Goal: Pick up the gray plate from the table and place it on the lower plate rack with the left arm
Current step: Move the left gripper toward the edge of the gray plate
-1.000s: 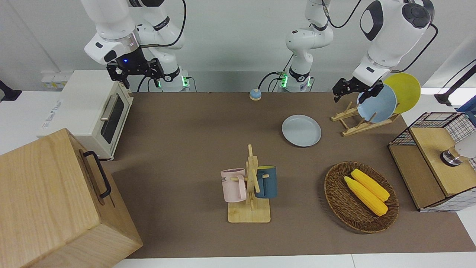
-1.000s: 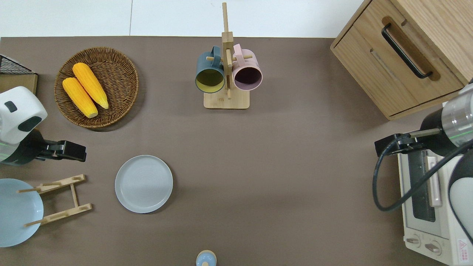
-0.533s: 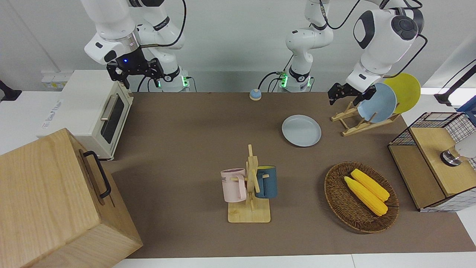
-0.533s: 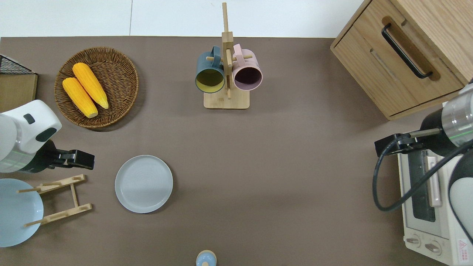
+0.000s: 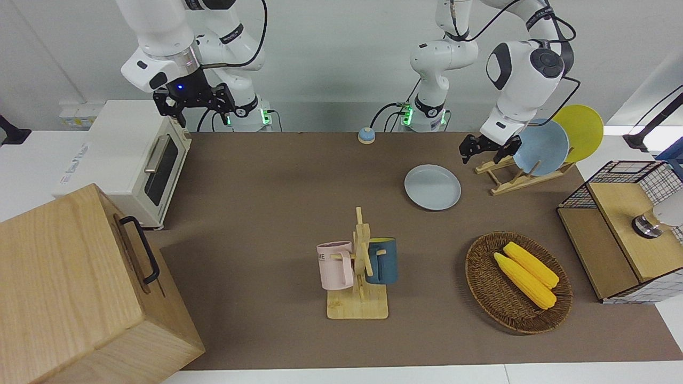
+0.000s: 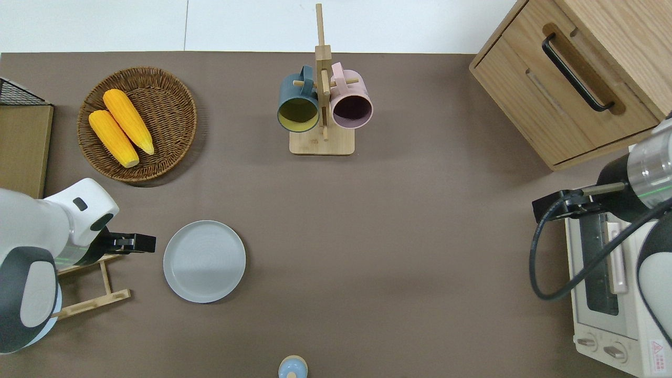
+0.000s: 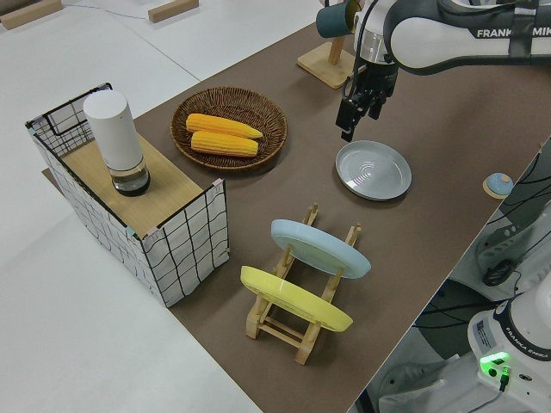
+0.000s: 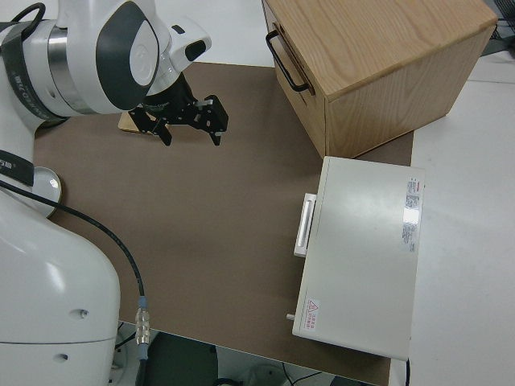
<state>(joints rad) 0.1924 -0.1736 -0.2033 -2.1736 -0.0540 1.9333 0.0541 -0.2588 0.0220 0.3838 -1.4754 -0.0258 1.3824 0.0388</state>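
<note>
The gray plate (image 5: 432, 186) lies flat on the brown mat, also in the overhead view (image 6: 204, 261) and the left side view (image 7: 373, 169). The lower plate rack (image 5: 504, 181) stands beside it toward the left arm's end of the table (image 6: 92, 302) (image 7: 301, 323) and holds a sky-blue plate (image 5: 541, 146) and a yellow plate (image 5: 581, 130). My left gripper (image 5: 483, 150) is open and empty. In the overhead view it (image 6: 139, 243) hangs over the rack's end, just short of the gray plate's rim. My right arm is parked, its gripper (image 5: 195, 104) open.
A wicker basket (image 5: 483, 288) with two corn cobs lies farther from the robots than the plate. A mug tree (image 5: 358, 277) with two mugs stands mid-table. A wire-and-wood box (image 5: 613, 234), a toaster oven (image 5: 128, 160), a wooden cabinet (image 5: 80, 288) and a small bell (image 5: 366, 135) are around.
My left arm has swung from over the rack's far rail toward the gray plate, and the gripper has come lower. The plate, rack and right arm have not moved.
</note>
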